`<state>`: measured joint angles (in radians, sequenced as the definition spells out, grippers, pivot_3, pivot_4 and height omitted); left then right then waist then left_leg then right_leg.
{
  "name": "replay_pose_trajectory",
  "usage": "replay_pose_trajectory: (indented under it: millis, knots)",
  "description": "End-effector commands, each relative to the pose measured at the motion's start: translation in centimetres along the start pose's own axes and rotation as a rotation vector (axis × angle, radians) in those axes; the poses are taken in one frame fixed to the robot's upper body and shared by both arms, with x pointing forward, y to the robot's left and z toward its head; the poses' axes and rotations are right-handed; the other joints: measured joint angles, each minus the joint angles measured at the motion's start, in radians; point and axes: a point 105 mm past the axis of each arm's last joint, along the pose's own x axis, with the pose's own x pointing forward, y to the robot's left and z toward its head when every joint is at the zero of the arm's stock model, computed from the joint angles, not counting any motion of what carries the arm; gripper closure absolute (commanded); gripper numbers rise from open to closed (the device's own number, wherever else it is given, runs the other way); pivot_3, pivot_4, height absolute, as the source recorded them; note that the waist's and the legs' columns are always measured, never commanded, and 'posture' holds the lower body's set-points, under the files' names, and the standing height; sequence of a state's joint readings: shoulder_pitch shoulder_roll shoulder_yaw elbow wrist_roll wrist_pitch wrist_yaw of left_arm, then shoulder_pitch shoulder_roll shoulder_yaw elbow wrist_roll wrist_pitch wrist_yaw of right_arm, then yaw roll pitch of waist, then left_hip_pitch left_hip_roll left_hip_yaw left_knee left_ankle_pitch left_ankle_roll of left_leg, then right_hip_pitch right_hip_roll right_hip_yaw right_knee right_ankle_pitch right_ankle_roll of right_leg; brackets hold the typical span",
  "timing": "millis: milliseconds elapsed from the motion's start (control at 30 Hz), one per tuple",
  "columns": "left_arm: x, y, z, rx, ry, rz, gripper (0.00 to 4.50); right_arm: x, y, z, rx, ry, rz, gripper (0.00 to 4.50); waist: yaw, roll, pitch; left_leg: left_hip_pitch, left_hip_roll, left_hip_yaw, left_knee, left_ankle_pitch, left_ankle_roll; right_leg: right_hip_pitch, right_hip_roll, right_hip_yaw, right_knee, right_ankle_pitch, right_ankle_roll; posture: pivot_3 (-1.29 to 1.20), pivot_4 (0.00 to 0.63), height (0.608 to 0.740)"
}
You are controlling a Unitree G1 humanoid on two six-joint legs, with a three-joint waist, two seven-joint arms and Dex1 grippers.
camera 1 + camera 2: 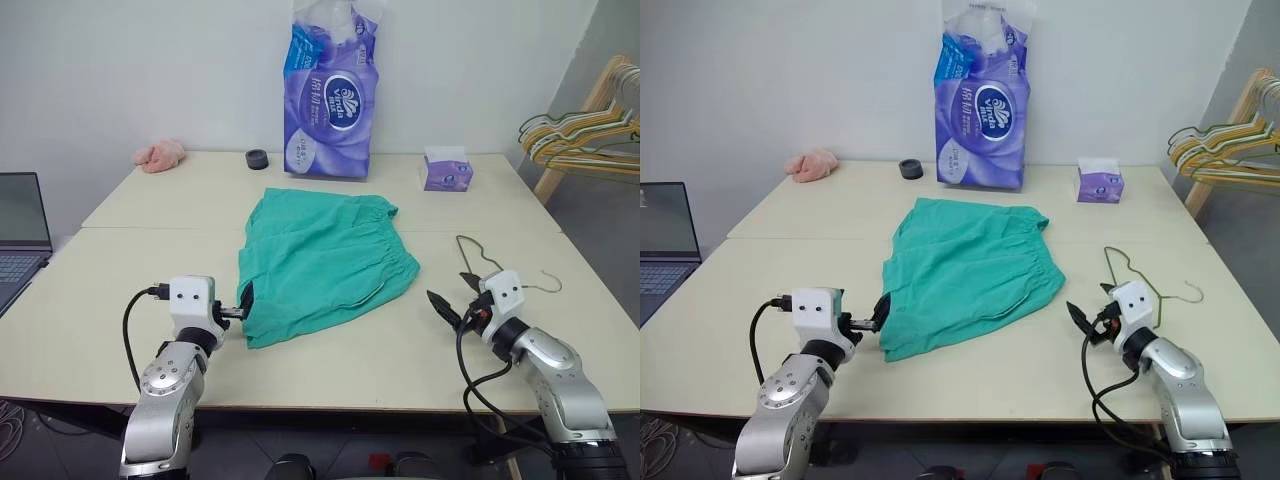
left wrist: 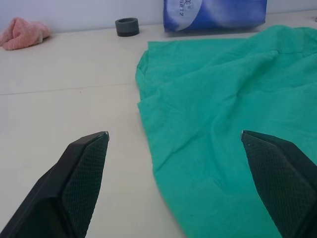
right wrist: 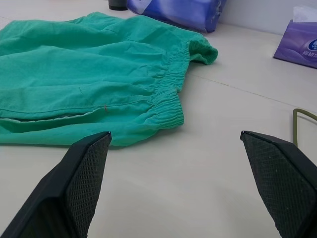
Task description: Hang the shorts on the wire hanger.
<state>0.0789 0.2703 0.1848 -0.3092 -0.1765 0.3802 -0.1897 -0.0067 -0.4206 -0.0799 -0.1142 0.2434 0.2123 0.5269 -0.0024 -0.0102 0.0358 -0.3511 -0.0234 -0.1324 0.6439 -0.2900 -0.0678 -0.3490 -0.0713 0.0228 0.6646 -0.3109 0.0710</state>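
On table centre (image 1: 140, 200): shorts (image 1: 320, 262) flat, long axis running from far edge toward robot, elastic waistband along right side, leg openings toward left. Wire hanger (image 1: 497, 268) flat on table right of shorts, apart from them, hook toward right edge. Left gripper (image 2: 176, 163) fingers spread wide, empty, at near-left corner of shorts. Right gripper (image 3: 176, 163) spread wide, empty, beside hanger.

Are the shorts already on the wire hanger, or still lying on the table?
Still on the table. The shorts lie spread flat, and the wire hanger lies apart from them, beside the right gripper.
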Motion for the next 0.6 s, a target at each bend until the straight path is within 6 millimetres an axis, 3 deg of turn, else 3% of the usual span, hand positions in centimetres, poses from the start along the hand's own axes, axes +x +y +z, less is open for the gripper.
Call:
replay_pose_trajectory:
  millis: [33, 600]
  knots:
    - [0.14, 0.08, 1.75, 0.039, -0.072, -0.002, 0.00, -0.23, -0.25, 1.81, -0.056, -0.059, -0.008, 0.03, 0.000, 0.000, 0.000, 0.000, 0.000, 0.000, 0.000, 0.000, 0.000, 0.000, 0.000, 0.000, 0.000, 0.000, 0.000, 0.02, 0.011, 0.740]
    - [-0.06, 0.56, 1.30, 0.026, -0.036, 0.005, 0.00, -0.10, 0.27, 2.10, -0.098, -0.074, 0.028, 0.03, 0.000, 0.000, 0.000, 0.001, 0.000, 0.000, -0.001, 0.000, 0.000, 0.001, 0.000, 0.000, 0.000, 0.000, 0.000, 0.02, 0.015, 0.740]
